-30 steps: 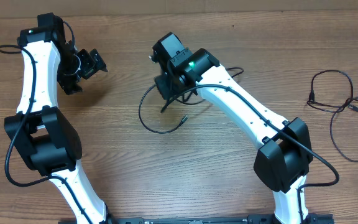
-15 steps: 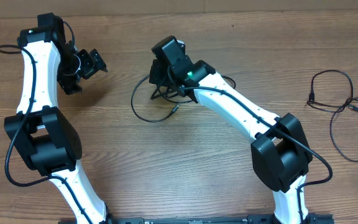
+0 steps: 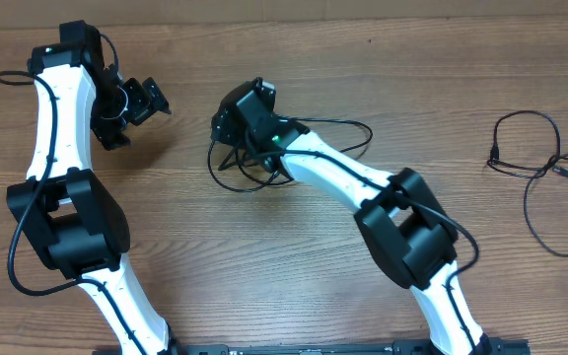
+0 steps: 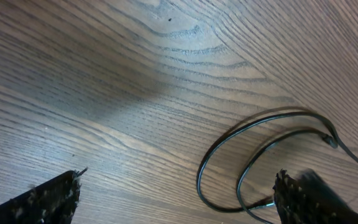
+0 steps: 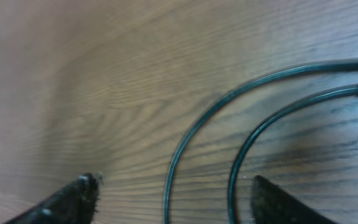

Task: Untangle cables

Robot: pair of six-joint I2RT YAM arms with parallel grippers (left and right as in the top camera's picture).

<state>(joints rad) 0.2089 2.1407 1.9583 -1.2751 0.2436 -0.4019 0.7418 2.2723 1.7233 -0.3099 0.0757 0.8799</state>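
wood-grain table carries a looped cable lying under the right gripper, which is spread wide and holding nothing. other cables lie well apart by the right edge; the left gripper is spread too, empty.

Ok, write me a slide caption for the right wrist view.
Right gripper open over the wooden table, two curved strands of black cable lying between its fingertips.

1. We see one thin black cable lying flat near the middle of the table, curled in loose loops with two strands side by side.
2. The other thin black cables lie at the right edge, loosely crossing, well apart from the first.
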